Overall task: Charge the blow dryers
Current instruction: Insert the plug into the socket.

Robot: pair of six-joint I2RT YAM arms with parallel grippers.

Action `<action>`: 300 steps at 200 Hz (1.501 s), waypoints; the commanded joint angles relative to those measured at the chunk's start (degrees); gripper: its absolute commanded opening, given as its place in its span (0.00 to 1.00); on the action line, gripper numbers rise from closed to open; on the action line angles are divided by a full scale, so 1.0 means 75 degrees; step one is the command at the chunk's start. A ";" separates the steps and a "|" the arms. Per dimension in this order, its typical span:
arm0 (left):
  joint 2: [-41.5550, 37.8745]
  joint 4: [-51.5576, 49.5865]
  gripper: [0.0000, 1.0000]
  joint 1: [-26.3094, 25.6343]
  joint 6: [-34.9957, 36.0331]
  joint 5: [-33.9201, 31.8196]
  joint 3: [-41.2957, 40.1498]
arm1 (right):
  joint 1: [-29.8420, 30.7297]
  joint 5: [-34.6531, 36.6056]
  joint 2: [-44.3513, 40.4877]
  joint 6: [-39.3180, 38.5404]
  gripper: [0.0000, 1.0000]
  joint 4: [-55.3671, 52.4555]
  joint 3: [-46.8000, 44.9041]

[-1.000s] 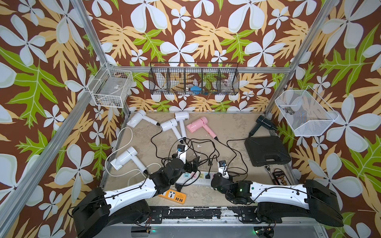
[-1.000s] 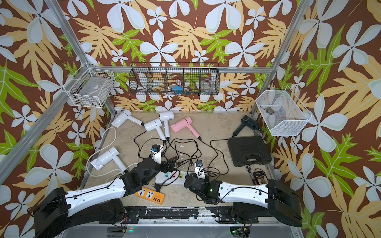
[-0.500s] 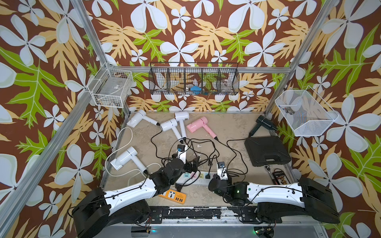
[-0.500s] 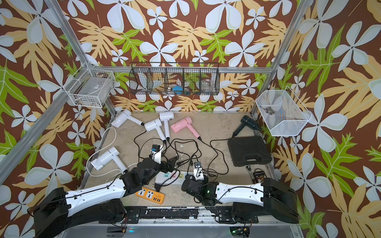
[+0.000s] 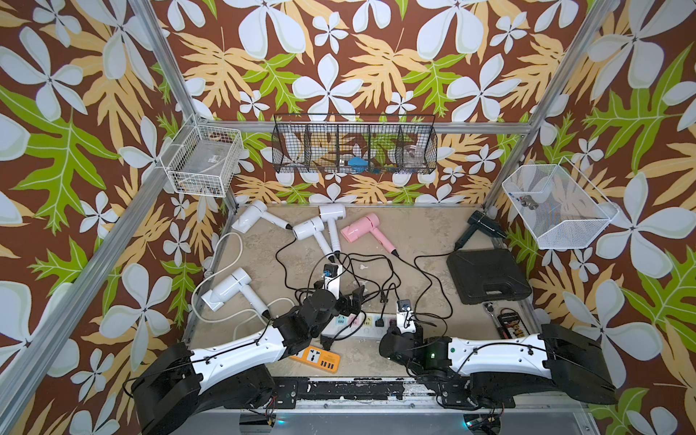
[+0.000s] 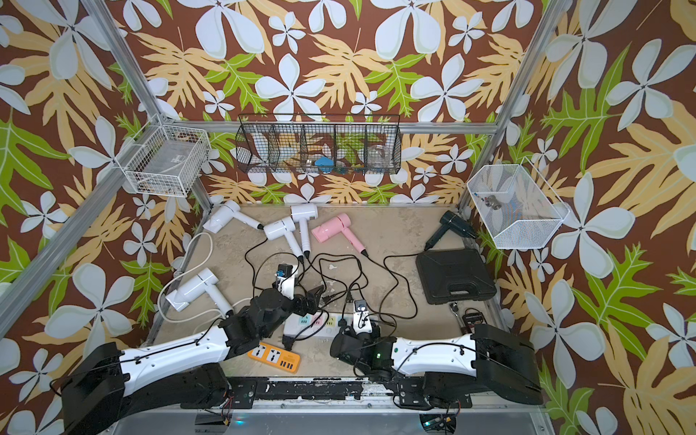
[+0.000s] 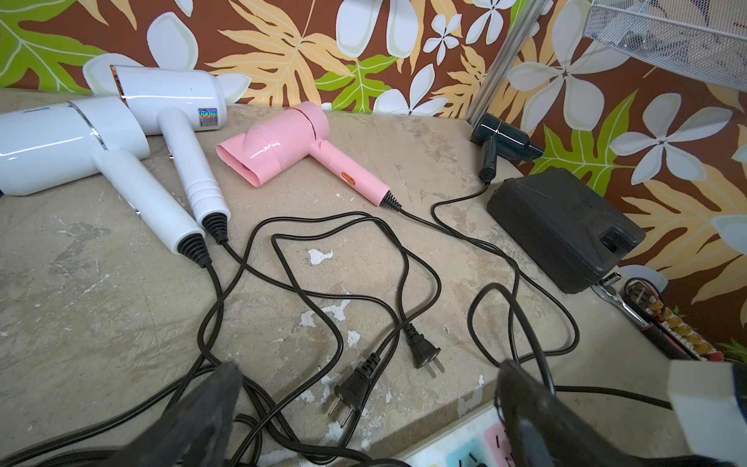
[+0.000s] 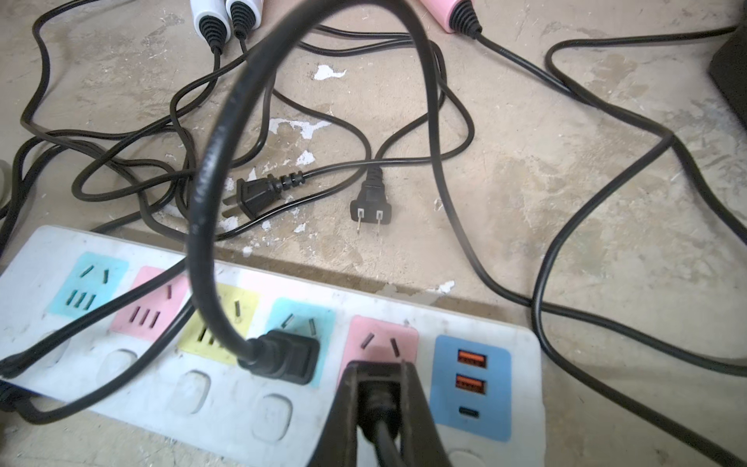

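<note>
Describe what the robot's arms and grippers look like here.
The left arm and right arm match: glossy white shells between bulky black joints and bases, thin black cables running along the white. A small green light glows on the right arm. The left gripper and right gripper have plain black tapered fingers.

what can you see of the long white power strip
The long white power strip lies flat on the table, scuffed plastic. Its sockets run blue, pink, yellow, blue, pink, then a blue panel with two orange ports and a small slot. A black plug sits in the second blue socket; the right tool clamps a second plug at the end pink one.
</note>
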 commanded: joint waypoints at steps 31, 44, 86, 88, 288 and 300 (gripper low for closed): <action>-0.0021 0.0023 1.00 0.0012 -0.0047 -0.0073 -0.0015 | 0.0017 -0.1986 0.0200 0.0076 0.00 -0.1128 -0.0183; -0.0025 0.0022 1.00 0.0010 -0.0047 -0.0081 -0.0013 | 0.0021 -0.2041 0.0349 0.0076 0.00 -0.1195 -0.0123; -0.0043 -0.0006 1.00 0.0015 -0.0035 -0.0132 -0.0026 | 0.0023 -0.2222 0.0907 0.0104 0.00 -0.1383 0.0112; -0.0049 -0.0002 1.00 0.0011 -0.0035 -0.0133 -0.0026 | 0.0018 -0.2227 0.0925 0.0115 0.00 -0.1375 0.0117; -0.0062 -0.0023 1.00 0.0006 -0.0023 -0.0216 -0.0026 | -0.1138 -0.2020 -0.0309 -0.0527 0.00 -0.2332 -0.0216; -0.0045 -0.0014 1.00 0.0007 -0.0023 -0.0215 -0.0015 | -0.1265 -0.1996 -0.0492 -0.0634 0.00 -0.2352 -0.0268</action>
